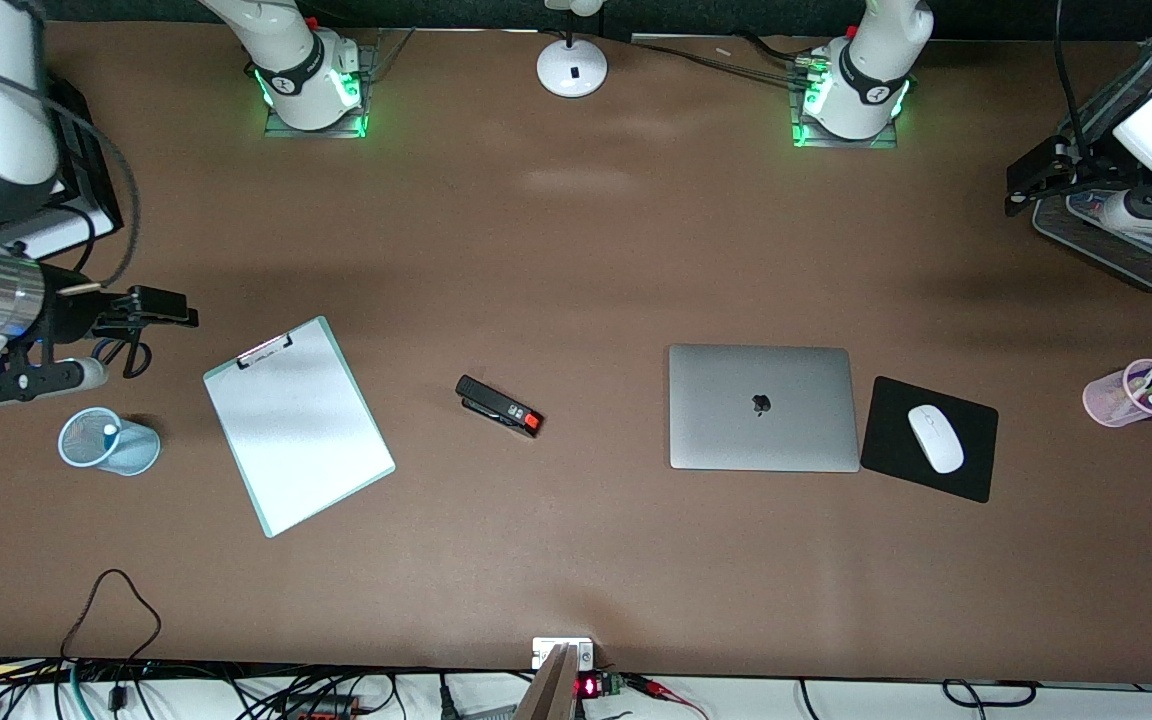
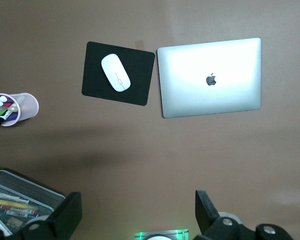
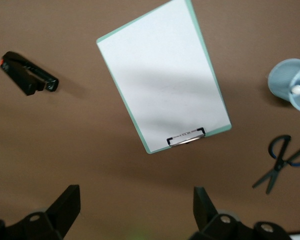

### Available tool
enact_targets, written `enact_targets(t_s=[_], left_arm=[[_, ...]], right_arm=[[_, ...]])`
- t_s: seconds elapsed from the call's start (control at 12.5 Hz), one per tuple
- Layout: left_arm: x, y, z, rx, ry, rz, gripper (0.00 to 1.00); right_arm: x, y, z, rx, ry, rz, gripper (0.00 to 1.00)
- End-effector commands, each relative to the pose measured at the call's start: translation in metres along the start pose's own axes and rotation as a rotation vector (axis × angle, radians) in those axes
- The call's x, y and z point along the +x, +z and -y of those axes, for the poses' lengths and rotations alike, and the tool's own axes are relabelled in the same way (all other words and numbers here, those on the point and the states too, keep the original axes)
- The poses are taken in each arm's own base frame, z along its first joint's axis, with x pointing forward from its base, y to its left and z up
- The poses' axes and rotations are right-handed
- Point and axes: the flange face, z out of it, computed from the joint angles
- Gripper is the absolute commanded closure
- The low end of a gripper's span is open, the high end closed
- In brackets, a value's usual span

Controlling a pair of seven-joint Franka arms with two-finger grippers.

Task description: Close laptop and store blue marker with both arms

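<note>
The silver-grey laptop [image 1: 761, 405] [image 2: 210, 77] lies shut on the table, dark logo up. The blue marker [image 1: 111, 430] [image 3: 297, 90] stands in a blue mesh cup [image 1: 86, 448] [image 3: 285, 75] at the right arm's end, its white end showing. My right gripper [image 1: 164, 308] [image 3: 136, 205] hangs open and empty, high over the table behind the cup and the clipboard. High over the left arm's end, beside a mesh tray, my left gripper [image 1: 1031, 180] [image 2: 138, 210] is also open and holds nothing.
A clipboard [image 1: 298, 425] [image 3: 162, 75] and a black stapler [image 1: 499, 406] [image 3: 29, 75] lie mid-table. A white mouse [image 1: 935, 438] rests on a black pad [image 1: 966, 465] beside the laptop. A pink pen cup [image 1: 1131, 393], a mesh tray [image 1: 1116, 250] of markers, scissors [image 3: 282, 160] and a lamp base [image 1: 572, 68] are about.
</note>
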Motion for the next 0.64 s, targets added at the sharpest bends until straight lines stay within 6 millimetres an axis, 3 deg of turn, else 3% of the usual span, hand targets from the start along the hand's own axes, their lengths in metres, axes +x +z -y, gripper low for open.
enact_targets(t_s=[0.0,0.08,0.24,0.56], left_arm=[[-0.003,0.005,0.001,0.003,0.015,-0.011,0.0],[-0.002,0.007,0.0,0.003,0.016,-0.015,0.0],[0.007,0.013,0.0,0.001,0.017,-0.043,0.0],[0.014,0.015,-0.002,-0.043,0.016,-0.069,0.0]], right_arm=[[-0.031,-0.036,-0.011,-0.074,0.065,-0.028,0.0],[-0.039,-0.048,-0.035,-0.073,0.1,-0.054,0.0],[-0.05,-0.061,-0.061,-0.08,0.155,-0.066,0.0],[-0.067,-0.065,-0.066,-0.09,0.159,-0.087,0.0]])
